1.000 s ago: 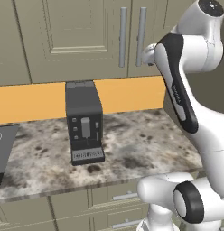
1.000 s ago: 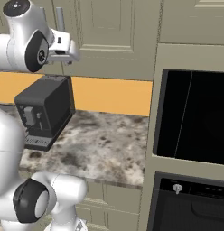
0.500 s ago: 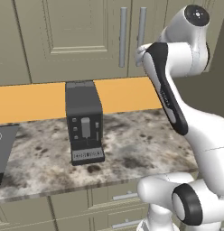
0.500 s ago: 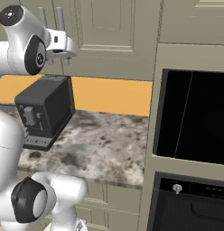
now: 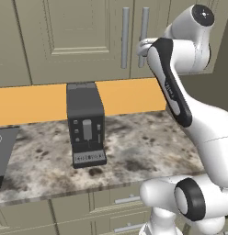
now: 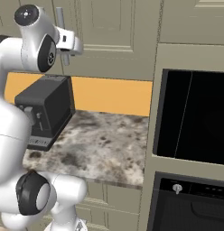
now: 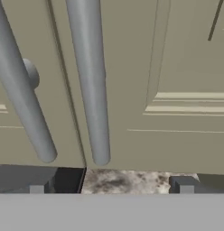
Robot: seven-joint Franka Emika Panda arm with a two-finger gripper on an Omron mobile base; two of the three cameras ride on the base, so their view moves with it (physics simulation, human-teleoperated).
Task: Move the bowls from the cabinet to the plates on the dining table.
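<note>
We hold the gripper [image 7: 111,189] up at the cabinet [image 5: 74,41], whose doors are shut, so the bowls are presumably inside, hidden. Its jaws stand wide apart, nothing between them, the right door's bar handle [image 7: 89,81] just ahead: we judge a lineup for grasping it. The coffee machine [image 5: 86,124] sits on the counter [image 5: 134,151] below. Against a second ago, the arm has reached closer to the handles.

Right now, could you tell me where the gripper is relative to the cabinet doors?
The gripper is up at the closed cabinet, open, facing the lower end of the right door's handle, above the counter and right of the coffee machine.
</note>
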